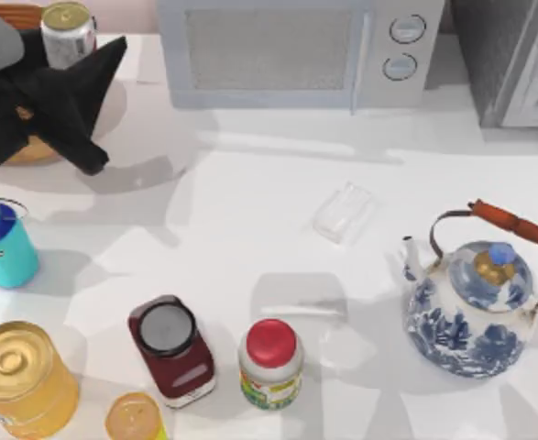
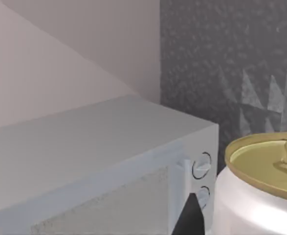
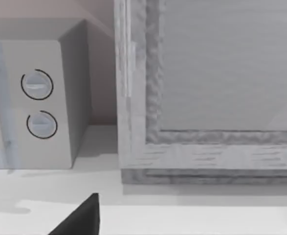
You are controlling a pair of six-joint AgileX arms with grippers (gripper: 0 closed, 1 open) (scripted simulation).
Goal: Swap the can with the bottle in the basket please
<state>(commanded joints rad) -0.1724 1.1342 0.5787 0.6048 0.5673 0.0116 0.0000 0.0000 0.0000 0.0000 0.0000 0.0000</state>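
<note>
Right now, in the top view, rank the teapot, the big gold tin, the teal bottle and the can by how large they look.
1. The teapot looks largest.
2. The big gold tin, partly cut by the edge.
3 and 4. The teal bottle and the can look alike; the can is raised at the left gripper, nearer the camera, so unranked.

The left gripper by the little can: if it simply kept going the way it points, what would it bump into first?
Probably the white microwave. The left gripper holds the small white can with the gold top and faces the microwave's front; depth is unclear.
</note>
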